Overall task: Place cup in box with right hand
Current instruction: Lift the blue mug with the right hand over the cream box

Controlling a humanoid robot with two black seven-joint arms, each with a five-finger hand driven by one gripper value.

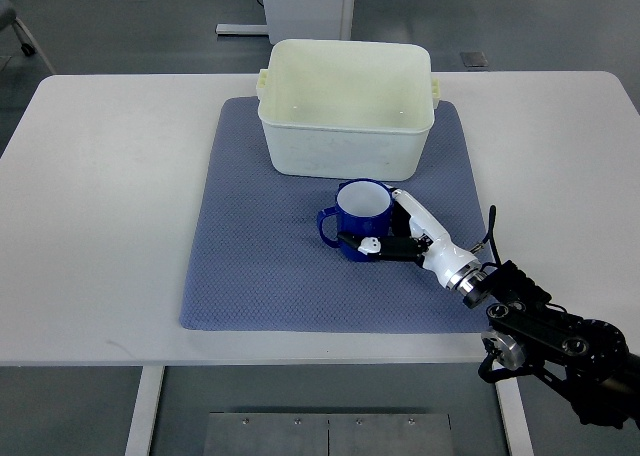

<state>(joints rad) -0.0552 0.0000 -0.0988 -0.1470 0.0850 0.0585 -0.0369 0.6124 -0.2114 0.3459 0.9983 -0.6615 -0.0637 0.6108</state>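
A blue cup (358,216) with a white inside stands upright on the blue-grey mat (260,266), just in front of the cream plastic box (345,106). Its handle points left. My right hand (392,226) comes in from the lower right and its white and black fingers (410,211) wrap the cup's right and front side. The cup rests on the mat. The box is open at the top and nothing shows inside it.
The mat lies on a white table (100,226). The box stands at the mat's far edge. A white cabinet base (300,6) stands on the floor beyond the table.
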